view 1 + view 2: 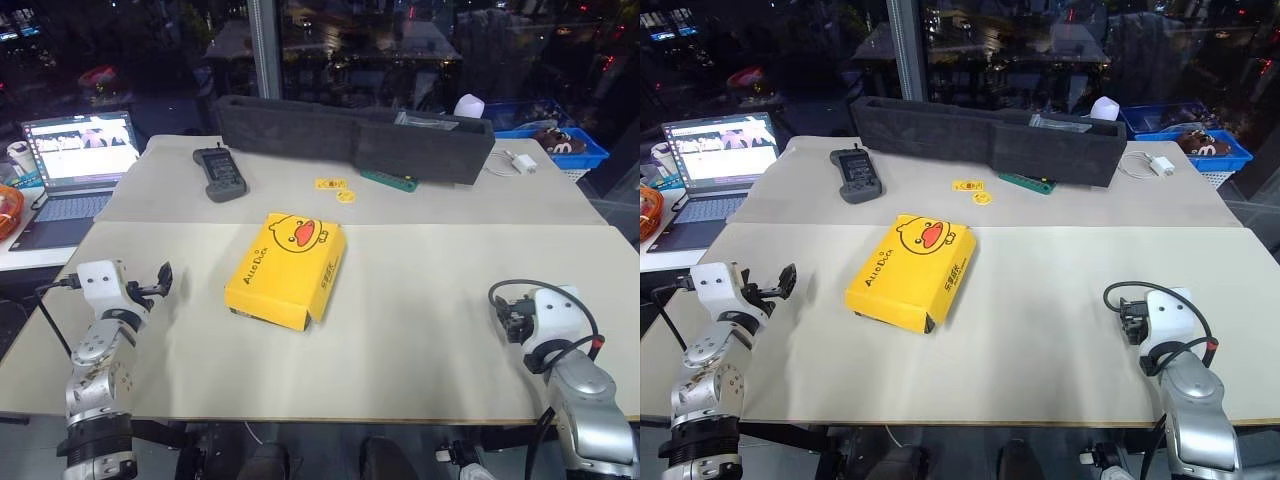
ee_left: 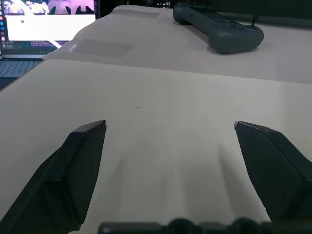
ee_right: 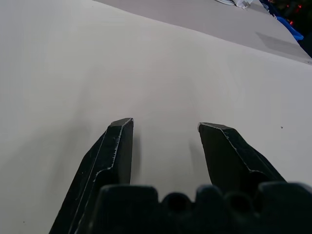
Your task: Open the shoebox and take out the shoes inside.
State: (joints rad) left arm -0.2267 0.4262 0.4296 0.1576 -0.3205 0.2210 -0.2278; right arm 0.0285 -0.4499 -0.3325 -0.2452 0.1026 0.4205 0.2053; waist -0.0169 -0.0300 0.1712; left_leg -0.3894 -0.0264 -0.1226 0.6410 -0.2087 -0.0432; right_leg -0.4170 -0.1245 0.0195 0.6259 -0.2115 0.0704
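The shoebox [image 1: 285, 270] lies closed in the middle of the beige table [image 1: 440, 300], its yellow lid with the duck face up and a black side wall showing at the near edge. The shoes are hidden inside it. My left gripper [image 1: 165, 278] hovers low over the table to the left of the box, apart from it; in the left wrist view its fingers [image 2: 83, 146] stand wide open over bare table. My right gripper [image 1: 503, 312] is far to the right of the box, near the front edge, with its fingers [image 3: 119, 141] open and nothing between them.
A long black foam tray [image 1: 350, 135] runs across the back of the table. A grey handheld controller [image 1: 220, 172] lies back left, with small yellow tags [image 1: 335, 187] and a green strip [image 1: 390, 181] near the tray. A laptop [image 1: 80, 160] is at far left, a blue basket [image 1: 560, 145] back right.
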